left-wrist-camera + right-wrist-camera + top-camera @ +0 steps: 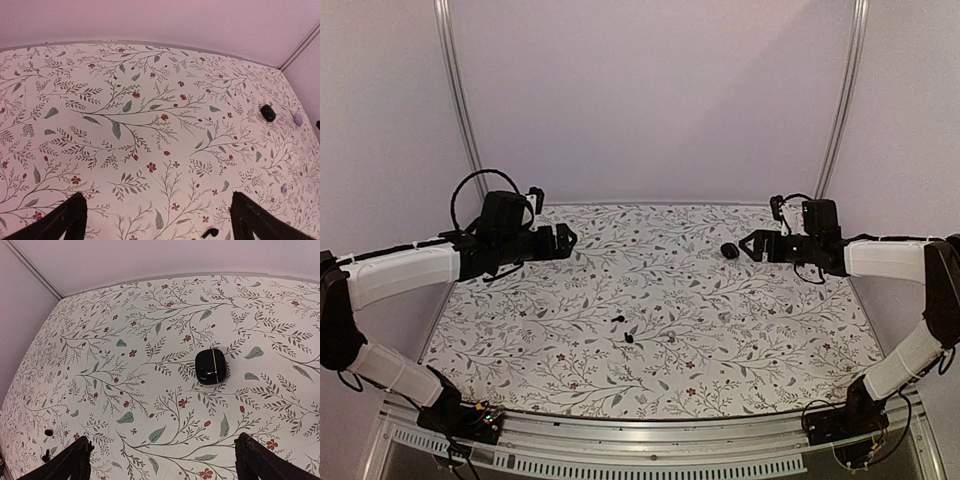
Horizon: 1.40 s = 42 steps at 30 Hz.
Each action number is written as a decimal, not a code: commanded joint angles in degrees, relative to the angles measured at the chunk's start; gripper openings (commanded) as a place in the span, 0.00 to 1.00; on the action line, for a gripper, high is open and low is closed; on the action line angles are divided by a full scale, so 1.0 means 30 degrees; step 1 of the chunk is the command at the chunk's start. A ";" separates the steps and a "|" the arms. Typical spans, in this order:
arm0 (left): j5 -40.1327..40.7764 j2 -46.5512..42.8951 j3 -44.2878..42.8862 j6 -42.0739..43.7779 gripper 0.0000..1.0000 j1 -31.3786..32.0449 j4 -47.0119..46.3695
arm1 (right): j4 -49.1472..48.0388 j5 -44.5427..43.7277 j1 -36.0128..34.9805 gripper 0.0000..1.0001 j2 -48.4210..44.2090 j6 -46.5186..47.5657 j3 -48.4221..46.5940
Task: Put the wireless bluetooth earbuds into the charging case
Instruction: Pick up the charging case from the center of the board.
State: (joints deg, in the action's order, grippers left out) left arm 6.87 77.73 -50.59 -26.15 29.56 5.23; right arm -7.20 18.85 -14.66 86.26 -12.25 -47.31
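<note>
Two tiny black earbuds (pixel 616 320) (pixel 629 338) lie close together on the patterned cloth near the middle of the table. The right wrist view shows them far off at lower left (pixel 48 432) (pixel 46 456); one earbud (pixel 211 232) sits at the bottom edge of the left wrist view. The glossy black charging case (pixel 728 249) (pixel 211 367) (pixel 268 112) rests at the back right, lid shut along a thin gold seam. My right gripper (pixel 746 244) (pixel 165 465) hovers just right of it, open and empty. At the back left my left gripper (pixel 570 238) (pixel 157 225) hangs open, holding nothing.
A floral cloth (pixel 720 330) covers the whole table top. Pale walls close in the back and sides, with metal frame posts (pixel 460 100) (pixel 840 100) at the back corners. A metal rail (pixel 650 440) runs along the near edge between the arm bases.
</note>
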 commanded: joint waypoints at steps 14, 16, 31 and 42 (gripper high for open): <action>0.0568 0.0216 0.0291 -0.0176 1.00 0.1070 -0.0534 | 0.3879 -0.5567 0.5837 0.99 0.4680 0.1060 -0.4244; 0.0623 0.0375 0.0220 -0.0263 1.00 0.1091 -0.0486 | 0.4330 -0.5880 0.5926 0.98 0.5527 0.1356 -0.5075; 0.1313 0.0686 0.0273 -0.0527 1.00 0.1193 -0.0667 | 0.5922 -0.7321 0.5633 0.81 0.9367 0.2287 -0.7652; 0.1622 0.0887 0.0252 -0.0439 1.00 0.1227 -0.0538 | 0.6449 -0.7417 0.5026 0.64 1.0093 0.2615 -0.8165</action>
State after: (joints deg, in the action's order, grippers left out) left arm 10.44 79.77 -50.41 -27.57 32.27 4.43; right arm 10.35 -2.90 0.58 115.24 -4.97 -70.24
